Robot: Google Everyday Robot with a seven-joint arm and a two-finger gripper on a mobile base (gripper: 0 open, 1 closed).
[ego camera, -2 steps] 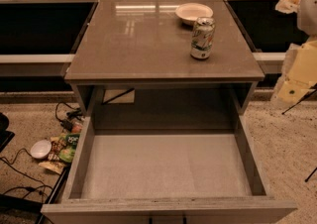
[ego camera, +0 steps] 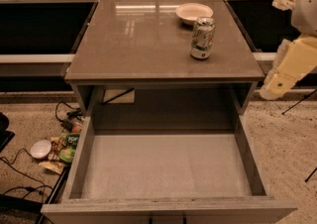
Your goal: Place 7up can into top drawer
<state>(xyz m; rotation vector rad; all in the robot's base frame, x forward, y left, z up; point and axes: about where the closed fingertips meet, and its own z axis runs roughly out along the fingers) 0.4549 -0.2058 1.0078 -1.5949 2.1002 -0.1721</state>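
Observation:
The 7up can (ego camera: pixel 203 38) stands upright on the right part of the brown cabinet top (ego camera: pixel 138 39), just in front of a shallow white bowl (ego camera: pixel 193 13). The top drawer (ego camera: pixel 166 166) is pulled fully open below, and its flat grey bottom is bare. My gripper (ego camera: pixel 278 80) hangs at the right edge of the camera view, beside the cabinet's right side. It is high above the level of the top and well apart from the can. It holds nothing that shows.
On the floor to the left lie cables (ego camera: pixel 20 173), snack packets (ego camera: pixel 67 146) and a small white bowl (ego camera: pixel 39 148). Dark low shelves run behind the cabinet on both sides. A thin stand leg (ego camera: pixel 299 103) crosses the floor at the right.

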